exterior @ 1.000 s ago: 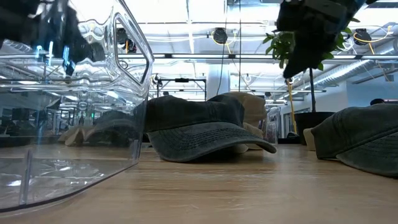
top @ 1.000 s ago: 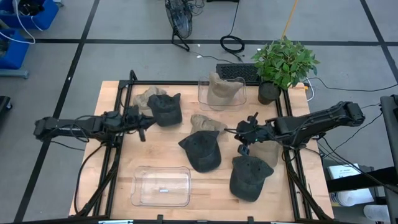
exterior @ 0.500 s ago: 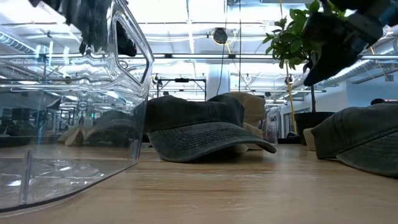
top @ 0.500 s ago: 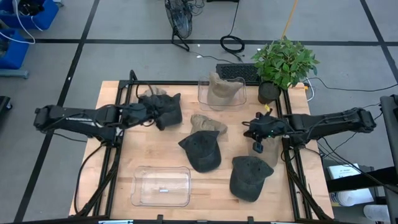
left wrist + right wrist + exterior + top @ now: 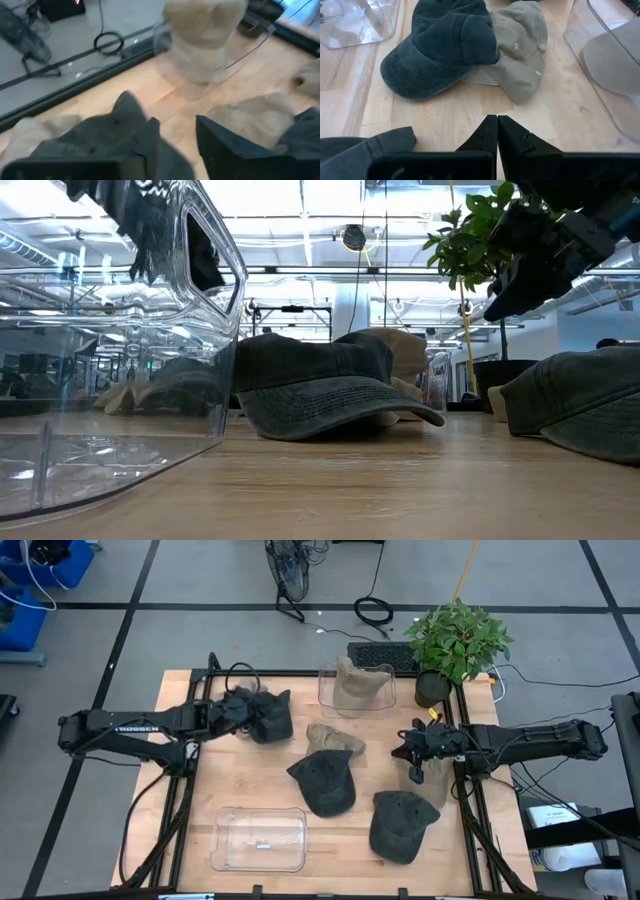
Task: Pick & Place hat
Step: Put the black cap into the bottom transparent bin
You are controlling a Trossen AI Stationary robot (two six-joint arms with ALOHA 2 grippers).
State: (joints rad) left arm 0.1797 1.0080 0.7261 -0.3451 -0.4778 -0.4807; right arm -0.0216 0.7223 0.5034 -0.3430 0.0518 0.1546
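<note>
Left pincer (image 5: 243, 710) over dark hat (image 5: 268, 718)

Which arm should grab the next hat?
Left, probably. The left gripper has open jaws right over the dark cap at the table's back left. The right gripper has shut jaws and hovers near the tan cap.

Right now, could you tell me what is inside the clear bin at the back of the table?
The clear bin holds one tan hat; anything beneath that hat is hidden.

The left gripper (image 5: 243, 710) has moved over the dark hat (image 5: 266, 716); the right gripper (image 5: 409, 752) pulled back.
</note>
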